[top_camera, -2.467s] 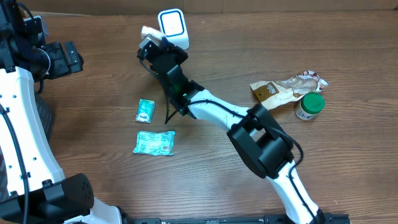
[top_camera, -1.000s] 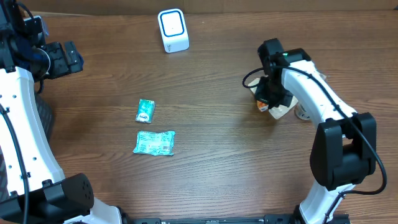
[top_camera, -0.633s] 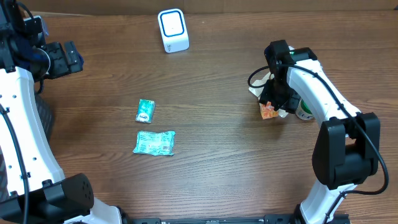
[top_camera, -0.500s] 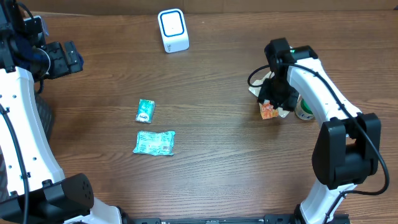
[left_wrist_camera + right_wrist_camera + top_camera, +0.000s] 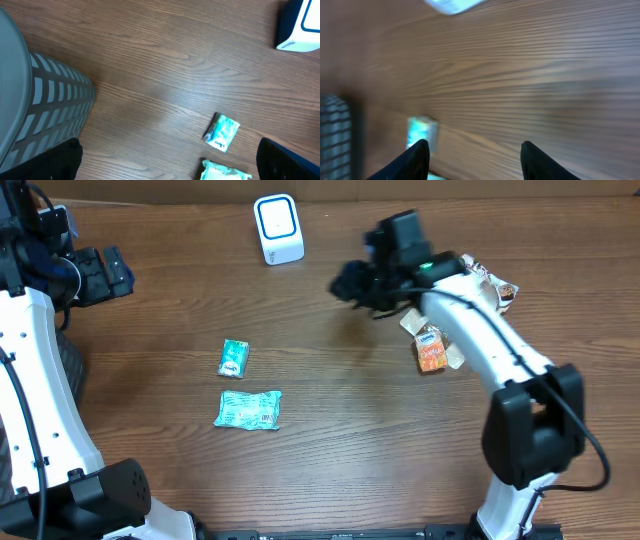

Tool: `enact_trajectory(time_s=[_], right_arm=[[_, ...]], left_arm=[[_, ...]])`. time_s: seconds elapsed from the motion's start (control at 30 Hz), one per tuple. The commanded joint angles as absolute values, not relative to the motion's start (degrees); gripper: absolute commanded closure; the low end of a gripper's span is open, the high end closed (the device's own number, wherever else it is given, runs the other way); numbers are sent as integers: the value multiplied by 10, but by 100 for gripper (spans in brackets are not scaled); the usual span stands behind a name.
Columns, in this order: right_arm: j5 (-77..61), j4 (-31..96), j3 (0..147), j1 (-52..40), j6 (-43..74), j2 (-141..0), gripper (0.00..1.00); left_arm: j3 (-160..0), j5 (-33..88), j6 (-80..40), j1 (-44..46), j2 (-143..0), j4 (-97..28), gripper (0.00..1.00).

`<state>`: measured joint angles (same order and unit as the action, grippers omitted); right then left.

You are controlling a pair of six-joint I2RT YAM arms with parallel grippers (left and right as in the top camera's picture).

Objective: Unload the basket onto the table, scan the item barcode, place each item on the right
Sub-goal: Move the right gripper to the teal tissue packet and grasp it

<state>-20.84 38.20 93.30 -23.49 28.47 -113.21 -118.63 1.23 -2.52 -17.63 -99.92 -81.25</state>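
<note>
The white barcode scanner (image 5: 278, 228) stands at the table's far edge, and its corner shows in the left wrist view (image 5: 299, 25). A small teal packet (image 5: 233, 358) and a larger teal packet (image 5: 248, 409) lie left of centre. An orange packet (image 5: 431, 352) lies on the table at the right, free of any grip. My right gripper (image 5: 346, 283) is blurred above the table's middle, open and empty (image 5: 477, 155); the small teal packet (image 5: 420, 132) is ahead of its left finger. My left gripper (image 5: 120, 272) hovers at the far left, wide open and empty (image 5: 170, 160).
A crumpled brown and white wrapper pile (image 5: 490, 285) lies at the right behind my right arm. A grey slatted basket (image 5: 45, 100) stands on the table's left side. The two teal packets (image 5: 221, 132) (image 5: 225, 174) lie below my left gripper.
My right gripper opened and left the orange packet on the table beside the right pile. It then swung up and left toward the table's middle. The left arm stayed still.
</note>
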Motion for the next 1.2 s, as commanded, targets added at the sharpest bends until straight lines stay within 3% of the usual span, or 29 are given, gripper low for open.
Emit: enact_trajectory(time_s=[0.0,0.57,1.17], right_arm=[[-205,357,938,-280,362,-1166,44],[-135,230,938,-437,461,-1262,51],[-151,209,938,-468,475,-1313,60]], left_arm=[[-1191,10,-13,-176,-997,-812,1],[-1191,10,-13,-176,-997,-812,1],[-1191,10,-13,-176,-997,-812,0]])
